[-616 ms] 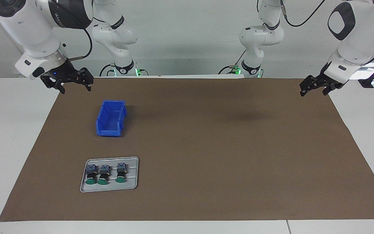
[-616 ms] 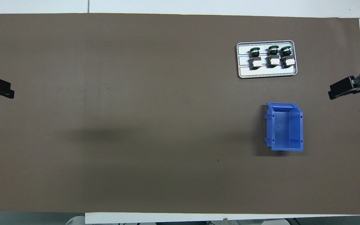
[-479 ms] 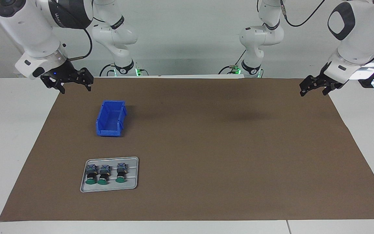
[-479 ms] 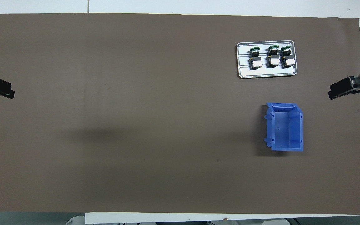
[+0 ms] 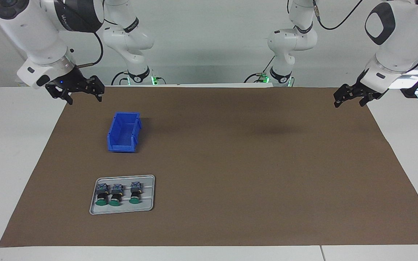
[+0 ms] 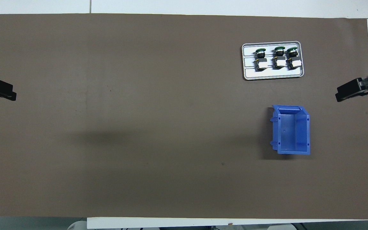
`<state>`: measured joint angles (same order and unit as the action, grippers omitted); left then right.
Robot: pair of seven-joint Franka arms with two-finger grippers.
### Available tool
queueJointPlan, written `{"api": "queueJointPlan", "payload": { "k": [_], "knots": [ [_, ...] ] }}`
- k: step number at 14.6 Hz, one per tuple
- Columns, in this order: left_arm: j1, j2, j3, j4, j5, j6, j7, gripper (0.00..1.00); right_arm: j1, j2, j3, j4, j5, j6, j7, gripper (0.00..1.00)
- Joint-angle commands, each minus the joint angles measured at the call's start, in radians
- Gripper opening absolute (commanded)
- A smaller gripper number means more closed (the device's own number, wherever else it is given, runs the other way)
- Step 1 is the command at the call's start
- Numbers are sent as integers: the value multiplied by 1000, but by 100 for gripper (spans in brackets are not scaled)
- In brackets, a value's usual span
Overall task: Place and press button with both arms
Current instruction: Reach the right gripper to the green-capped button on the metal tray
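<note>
Three alike buttons with green caps lie side by side on a grey tray [image 5: 149, 181]: one [image 5: 102, 196], a second [image 5: 115, 196] and a third [image 5: 134, 194]. They also show in the overhead view [image 6: 261, 59], [image 6: 279, 57], [image 6: 292, 57] on the tray [image 6: 267, 75]. My right gripper [image 5: 85, 100] is open and empty, raised over the mat's edge at the right arm's end; it shows in the overhead view [image 6: 347, 94]. My left gripper [image 5: 349, 104] is open and empty, raised over the mat's edge at the left arm's end [image 6: 0, 92].
An empty blue bin [image 5: 122, 146] stands on the brown mat [image 5: 249, 163], nearer to the robots than the tray; it shows in the overhead view [image 6: 308, 134]. White table surface borders the mat at both ends.
My left gripper has barely moved. The right arm, the buttons and the bin have not moved.
</note>
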<state>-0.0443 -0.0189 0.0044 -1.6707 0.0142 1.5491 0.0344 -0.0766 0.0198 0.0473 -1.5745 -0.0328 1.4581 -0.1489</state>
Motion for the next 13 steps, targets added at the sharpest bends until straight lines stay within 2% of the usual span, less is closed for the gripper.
{"api": "queueJointPlan", "payload": {
  "k": [1,7,13],
  "knots": [
    [-5,-24,2,-21,10,-1,1,100,-11,-29,11,-33,7,25,-17,99],
    [-5,-23,0,-20,10,-1,-1,100,44,20,22,-10,14,118,52,99],
    [-5,-24,-3,-21,10,-9,-4,100,127,241,22,-16,14,407,175,99]
  ]
}}
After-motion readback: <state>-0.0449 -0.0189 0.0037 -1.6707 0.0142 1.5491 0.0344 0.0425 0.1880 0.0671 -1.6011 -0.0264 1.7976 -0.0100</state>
